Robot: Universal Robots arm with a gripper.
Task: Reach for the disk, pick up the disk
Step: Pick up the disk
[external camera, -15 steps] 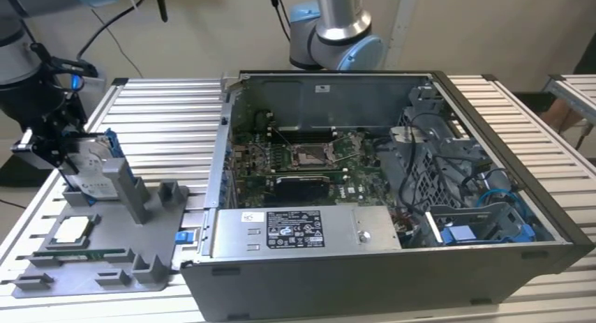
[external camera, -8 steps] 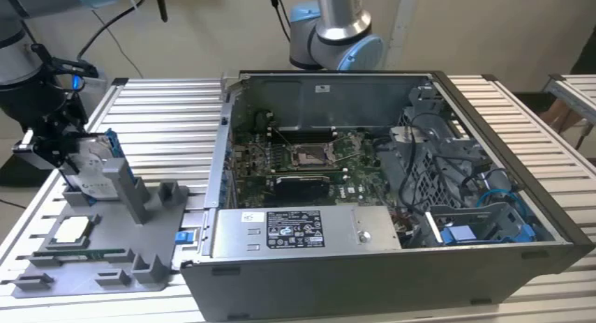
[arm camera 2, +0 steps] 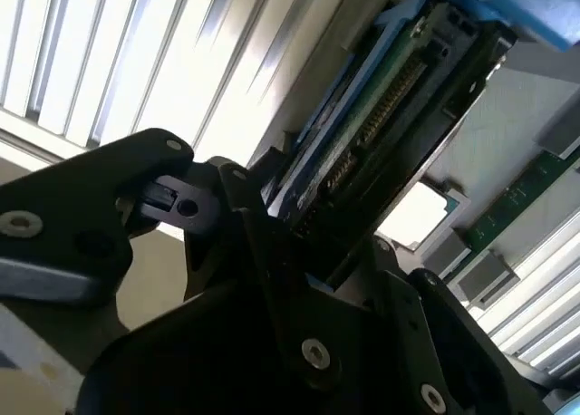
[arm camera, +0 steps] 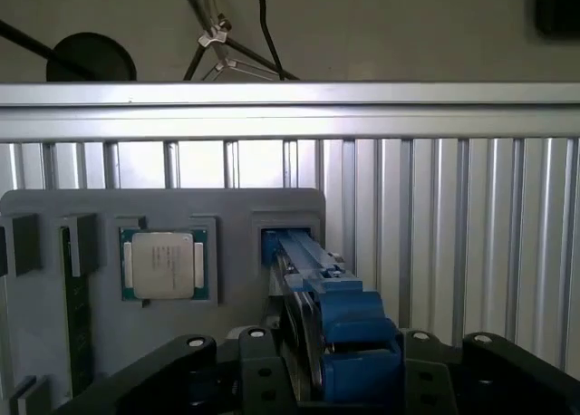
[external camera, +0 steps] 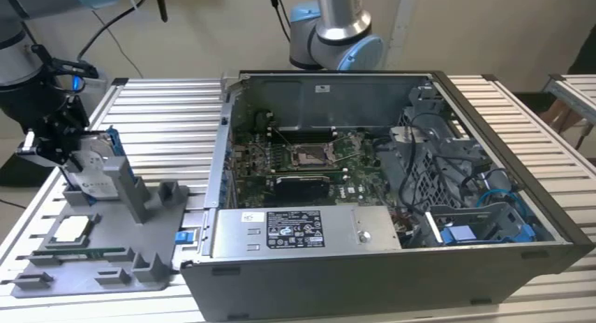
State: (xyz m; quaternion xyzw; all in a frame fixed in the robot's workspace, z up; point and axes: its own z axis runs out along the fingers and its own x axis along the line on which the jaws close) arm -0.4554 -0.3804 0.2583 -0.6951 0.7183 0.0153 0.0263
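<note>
1. The black two-fingered gripper [arm camera: 335,347] was clamped on the disk [arm camera: 313,275], a flat silver-grey metal drive in a blue plastic bracket, with one finger against each broad face.
2. The disk stood on its edge in a slot of the grey plastic fixture plate [external camera: 139,257], probably so that both faces stayed reachable.
3. A small square silver chip [arm camera: 163,263] lay in its own recess just beside the slot.
4. The open grey computer case [external camera: 373,274] stood apart, at the exterior view's right.
</note>
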